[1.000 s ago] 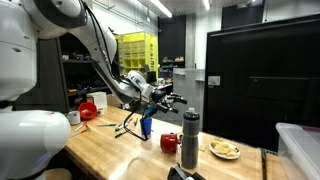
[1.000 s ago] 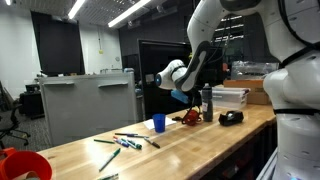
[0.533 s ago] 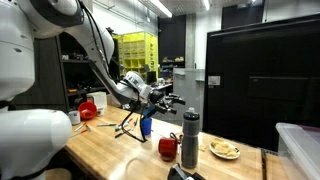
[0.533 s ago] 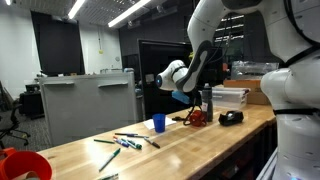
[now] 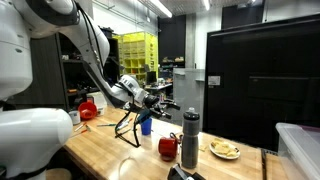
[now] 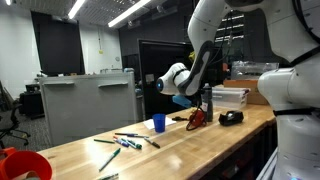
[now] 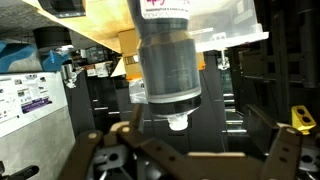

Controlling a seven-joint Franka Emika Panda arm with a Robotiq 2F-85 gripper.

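My gripper [image 5: 163, 99] hangs open in the air above the wooden table [image 5: 110, 150], holding nothing. It also shows in an exterior view as a dark gripper [image 6: 196, 90] at the end of the white arm. The wrist view is upside down. There the open gripper [image 7: 195, 152] frames a dark grey bottle [image 7: 168, 55] straight ahead, well apart from the fingers [image 7: 100, 150]. The bottle [image 5: 190, 138] stands upright beside a red mug [image 5: 168, 148]. A blue cup [image 5: 146, 125] stands below the gripper.
Several markers [image 5: 125, 128] lie on the table near the blue cup [image 6: 158, 122]. A plate of food [image 5: 224, 150] sits past the bottle [image 6: 207, 103]. A red bowl [image 5: 88, 108], a clear plastic bin [image 5: 300, 148] and a black cabinet [image 5: 260, 80] surround the table.
The arm has shifted slightly, with the gripper still open. The red mug has shifted slightly; the other objects on the table appear unmoved.
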